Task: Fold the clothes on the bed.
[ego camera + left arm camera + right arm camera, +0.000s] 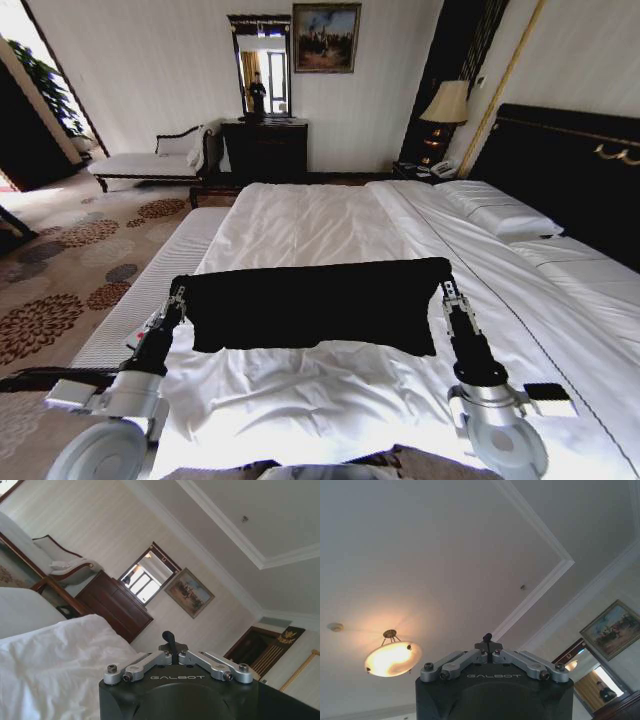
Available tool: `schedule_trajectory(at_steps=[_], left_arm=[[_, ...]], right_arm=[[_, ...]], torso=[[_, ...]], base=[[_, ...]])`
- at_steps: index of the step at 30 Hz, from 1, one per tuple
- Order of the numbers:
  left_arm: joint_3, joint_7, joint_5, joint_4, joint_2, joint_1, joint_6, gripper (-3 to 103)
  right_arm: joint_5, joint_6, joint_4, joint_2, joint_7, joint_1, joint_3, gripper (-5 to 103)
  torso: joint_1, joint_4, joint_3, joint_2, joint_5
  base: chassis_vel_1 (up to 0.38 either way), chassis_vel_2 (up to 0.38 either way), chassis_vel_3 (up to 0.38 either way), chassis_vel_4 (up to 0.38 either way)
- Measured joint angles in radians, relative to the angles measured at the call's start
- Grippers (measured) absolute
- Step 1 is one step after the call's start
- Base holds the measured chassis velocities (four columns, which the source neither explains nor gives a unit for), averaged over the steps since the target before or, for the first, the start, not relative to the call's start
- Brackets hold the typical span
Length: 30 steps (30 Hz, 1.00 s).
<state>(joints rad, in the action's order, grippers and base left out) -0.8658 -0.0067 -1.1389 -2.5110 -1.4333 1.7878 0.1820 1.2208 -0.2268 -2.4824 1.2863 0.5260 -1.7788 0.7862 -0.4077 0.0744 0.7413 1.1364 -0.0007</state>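
Stretching across the very large white-sheeted bed (300,225), the soft black short-sleeved T-shirt (315,305) hangs taut between my arms, lifted just off the sheet. My left gripper (178,297) pinches one end, my right gripper (450,292) the other, both clamped on cloth. I judge this mid-fold; next calls for laying it over evenly, both sides level.

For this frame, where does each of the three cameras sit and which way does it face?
Head view: on the robot's head, looking down at the bed; both arms hold the black T-shirt, left claw, right claw.
Left wrist view: tilted up past the left claw toward a mirror and painting.
Right wrist view: faces the ceiling lamp; right claw.
Shared: all three show the painting.
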Motion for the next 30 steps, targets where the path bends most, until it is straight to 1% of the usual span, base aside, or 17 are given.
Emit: schedule_trajectory(at_steps=[1, 2, 4, 7, 8, 9, 11, 12, 14, 16, 17, 20, 21, 22, 25, 28, 30], left_arm=[[0.001, -0.008, -0.008, 0.000, 0.001, 0.009, 0.000, 1], [0.001, -0.008, -0.008, 0.000, 0.001, 0.009, 0.000, 1], [0.013, -0.035, -0.020, 0.000, 0.009, 0.009, 0.008, 1], [0.050, -0.065, -0.002, 0.003, 0.027, -0.043, 0.023, 1], [0.050, -0.065, -0.002, 0.003, 0.027, -0.043, 0.023, 1], [0.072, -0.071, 0.018, 0.004, 0.038, -0.080, 0.033, 1], [0.120, -0.073, 0.076, 0.059, 0.065, -0.159, 0.049, 1], [0.120, -0.073, 0.076, 0.059, 0.065, -0.159, 0.049, 1], [0.198, -0.073, 0.129, 0.230, 0.101, -0.255, 0.062, 1], [0.274, -0.080, 0.179, 0.421, 0.128, -0.356, 0.065, 1], [0.274, -0.080, 0.179, 0.421, 0.128, -0.356, 0.065, 1], [0.372, -0.080, 0.267, 0.707, 0.138, -0.544, 0.048, 1], [0.387, -0.080, 0.278, 0.769, 0.134, -0.588, 0.041, 1], [0.387, -0.080, 0.278, 0.769, 0.134, -0.588, 0.041, 1], [0.414, -0.076, 0.287, 0.964, 0.110, -0.718, 0.011, 1], [0.417, -0.062, 0.276, 1.035, 0.101, -0.773, -0.008, 1], [0.417, -0.048, 0.267, 1.074, 0.096, -0.797, -0.021, 1]], right_arm=[[-0.012, 0.015, -0.020, -0.001, -0.073, -0.012, 0.019, 0], [-0.012, 0.015, -0.020, -0.001, -0.073, -0.012, 0.019, 0], [-0.042, 0.087, -0.032, -0.025, -0.298, -0.015, 0.051, 0], [-0.037, 0.200, -0.032, -0.102, -0.542, 0.056, 0.028, 0], [-0.037, 0.200, -0.032, -0.102, -0.542, 0.056, 0.028, 0], [-0.030, 0.240, -0.030, -0.150, -0.595, 0.108, -0.004, 0], [-0.031, 0.274, 0.064, -0.228, -0.603, 0.221, -0.087, 0], [-0.031, 0.274, 0.064, -0.228, -0.603, 0.221, -0.087, 0], [-0.026, 0.282, 0.250, -0.277, -0.584, 0.337, -0.196, 0], [-0.015, 0.279, 0.441, -0.295, -0.552, 0.446, -0.300, 0], [-0.015, 0.279, 0.441, -0.295, -0.552, 0.446, -0.300, 0], [-0.051, 0.228, 0.730, -0.287, -0.499, 0.632, -0.463, 0], [-0.064, 0.212, 0.796, -0.278, -0.483, 0.670, -0.497, 0], [-0.064, 0.212, 0.796, -0.278, -0.483, 0.670, -0.497, 0], [-0.097, 0.161, 1.018, -0.233, -0.418, 0.784, -0.580, 0], [-0.112, 0.128, 1.114, -0.195, -0.387, 0.835, -0.599, 0], [-0.113, 0.106, 1.170, -0.168, -0.370, 0.865, -0.602, 0]], torso=[[0.000, 0.0001, 0.000, 0.000, 0.0001], [0.000, 0.0001, 0.000, 0.000, 0.0001], [0.000, 0.0002, 0.000, 0.000, 0.0007], [0.000, -0.0001, 0.000, 0.000, 0.0009], [0.000, -0.0001, 0.000, 0.000, 0.0009], [0.000, -0.0001, 0.000, 0.000, 0.0009], [0.000, -0.0004, 0.000, 0.000, 0.0007], [0.000, -0.0004, 0.000, 0.000, 0.0007], [0.000, -0.0003, 0.000, 0.000, 0.0011], [0.000, -0.0001, 0.000, 0.000, 0.0003], [0.000, -0.0001, 0.000, 0.000, 0.0003], [-0.001, 0.0001, 0.001, 0.000, 0.0004], [-0.001, -0.0001, 0.001, -0.001, 0.0008], [-0.001, -0.0001, 0.001, -0.001, 0.0008], [-0.001, 0.0003, 0.001, -0.001, 0.0004], [-0.001, 0.0001, 0.000, -0.001, 0.0012], [0.000, 0.0000, 0.000, 0.000, 0.0003]], base=[[0.000, 0.000, 0.000, 0.000], [0.000, 0.000, 0.000, 0.000], [0.000, 0.000, 0.000, 0.000], [0.000, 0.000, 0.000, 0.000], [0.000, 0.000, 0.000, 0.000], [0.000, 0.000, 0.000, 0.000], [0.000, 0.000, 0.000, 0.000], [0.000, 0.000, 0.000, 0.000], [0.000, 0.000, 0.000, 0.000], [0.000, 0.000, 0.000, 0.000], [0.000, 0.000, 0.000, 0.000], [0.000, 0.000, 0.000, 0.000], [0.000, 0.000, 0.000, 0.000], [0.000, 0.000, 0.000, 0.000], [0.000, 0.000, 0.000, 0.000], [0.000, 0.000, 0.000, 0.000], [0.000, 0.000, 0.000, 0.000]])
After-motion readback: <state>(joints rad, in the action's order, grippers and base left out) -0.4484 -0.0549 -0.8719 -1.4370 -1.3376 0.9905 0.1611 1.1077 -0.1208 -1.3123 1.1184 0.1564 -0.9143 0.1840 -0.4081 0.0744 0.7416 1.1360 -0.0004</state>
